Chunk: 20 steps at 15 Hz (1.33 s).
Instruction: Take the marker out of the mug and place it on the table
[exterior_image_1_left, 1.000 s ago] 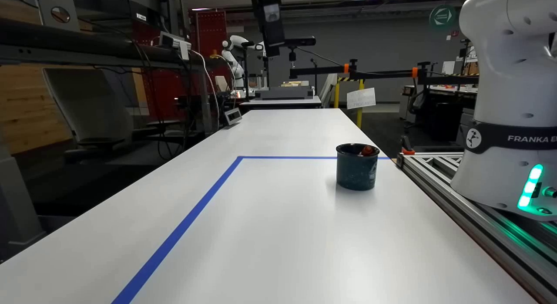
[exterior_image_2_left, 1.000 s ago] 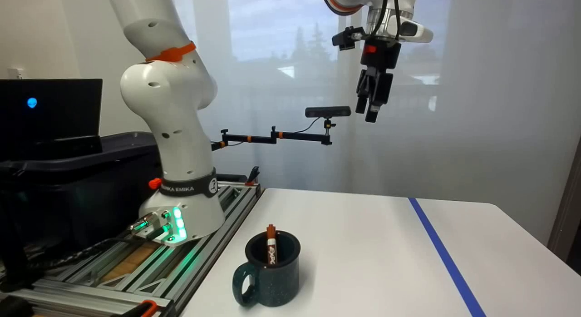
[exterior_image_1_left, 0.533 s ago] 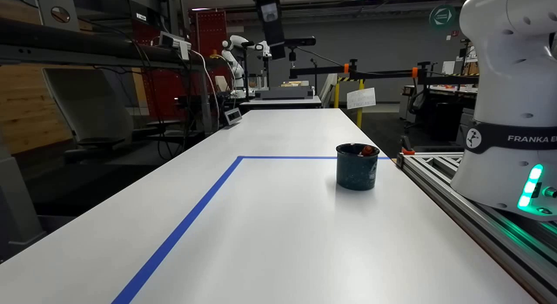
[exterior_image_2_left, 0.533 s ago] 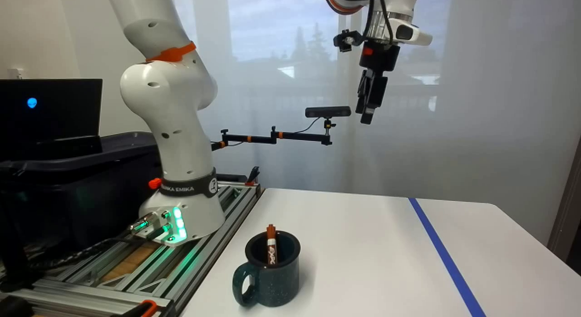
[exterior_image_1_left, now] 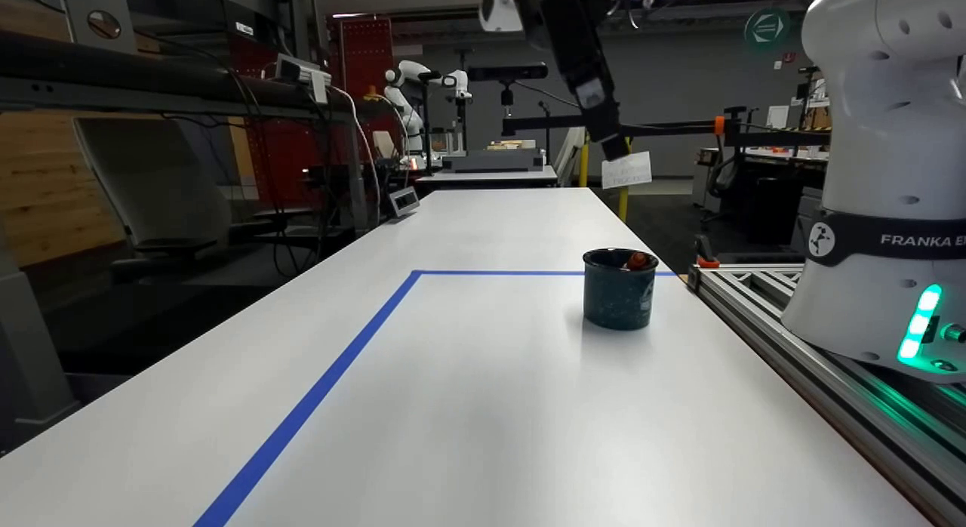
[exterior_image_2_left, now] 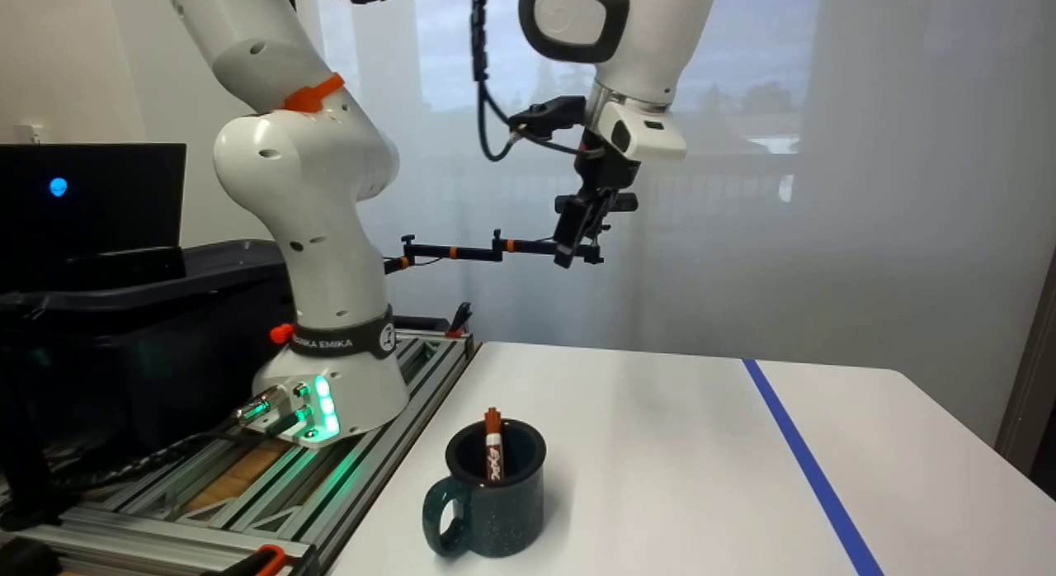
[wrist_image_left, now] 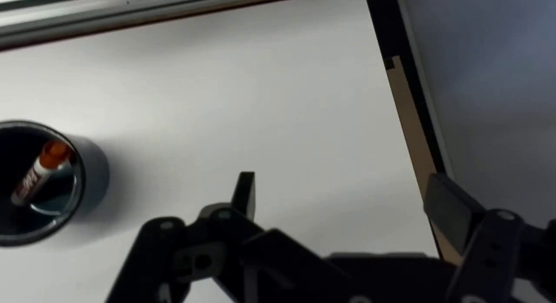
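The marker (exterior_image_2_left: 493,448) stands leaning inside the mug, its brown-orange cap above the rim. Its cap also shows in an exterior view (exterior_image_1_left: 638,261) and in the wrist view (wrist_image_left: 41,172). The dark teal mug (exterior_image_2_left: 507,518) stands upright on the white table (exterior_image_2_left: 660,477), handle toward that camera; it shows at the left edge of the wrist view (wrist_image_left: 93,175). My gripper (wrist_image_left: 342,181) is open and empty, its pads (wrist_image_left: 451,207) wide apart. In both exterior views the gripper (exterior_image_2_left: 568,261) hangs tilted, high above the table and apart from the mug (exterior_image_1_left: 619,297).
A blue tape line (exterior_image_1_left: 317,391) forms a corner on the table. The robot base stands on a metal-railed bench (exterior_image_2_left: 412,419) along the table's side. A camera on a jointed arm (exterior_image_2_left: 503,246) sticks out behind the gripper. A curtain (exterior_image_2_left: 891,229) hangs past the table's end.
My gripper has moved lower and toward the robot base's side, tilting as it went. It is closer to the mug. The mug and marker have not moved.
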Available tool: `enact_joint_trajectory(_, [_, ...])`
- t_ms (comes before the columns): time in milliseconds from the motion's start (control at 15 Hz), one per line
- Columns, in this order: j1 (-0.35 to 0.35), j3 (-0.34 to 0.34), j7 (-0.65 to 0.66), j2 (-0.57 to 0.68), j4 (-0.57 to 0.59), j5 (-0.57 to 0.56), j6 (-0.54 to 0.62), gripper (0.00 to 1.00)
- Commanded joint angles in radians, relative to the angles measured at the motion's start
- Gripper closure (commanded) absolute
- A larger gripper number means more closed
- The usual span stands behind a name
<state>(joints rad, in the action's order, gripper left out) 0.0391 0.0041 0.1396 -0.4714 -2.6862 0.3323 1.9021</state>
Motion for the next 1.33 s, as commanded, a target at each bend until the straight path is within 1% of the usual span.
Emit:
enact_joint_trajectory(0, [-0.083,-0.028,0.048,-0.236,-0.189,0.003,0.044,0.0])
enact_joint_trajectory(67, [-0.113,-0.048,0.066,-0.175,-0.084,-0.011,0.002,0.0])
enact_joint_trajectory(133, [-0.146,-0.057,0.074,-0.213,-0.103,-0.029,0.01,0.0])
enact_joint_trajectory(200, [-0.181,-0.07,0.075,-0.224,-0.096,-0.05,0.028,0.0])
enact_joint_trajectory(333, [-0.255,-0.103,0.068,-0.222,-0.075,-0.097,0.062,0.0])
enact_joint_trajectory(400, [-0.302,-0.121,0.069,-0.204,-0.069,-0.138,0.085,0.0])
enact_joint_trajectory(467, [-0.239,-0.102,0.053,-0.19,-0.063,-0.091,0.052,0.0])
enact_joint_trajectory(533, [-0.273,-0.12,0.054,-0.19,-0.062,-0.115,0.065,0.0])
enact_joint_trajectory(667, [-0.3,-0.133,0.054,-0.189,-0.062,-0.13,0.072,0.0])
enact_joint_trajectory(800, [-0.299,-0.131,0.054,-0.189,-0.062,-0.131,0.073,0.0])
enact_joint_trajectory(933, [-0.299,-0.138,0.052,-0.155,-0.059,-0.127,0.073,0.0])
enact_joint_trajectory(1067, [-0.297,-0.158,0.031,-0.134,-0.064,-0.121,0.041,0.0])
enact_joint_trajectory(1200, [-0.285,-0.183,-0.019,-0.124,-0.067,-0.104,0.019,0.0])
enact_joint_trajectory(1267, [-0.283,-0.193,-0.039,-0.114,-0.069,-0.093,0.028,0.0])
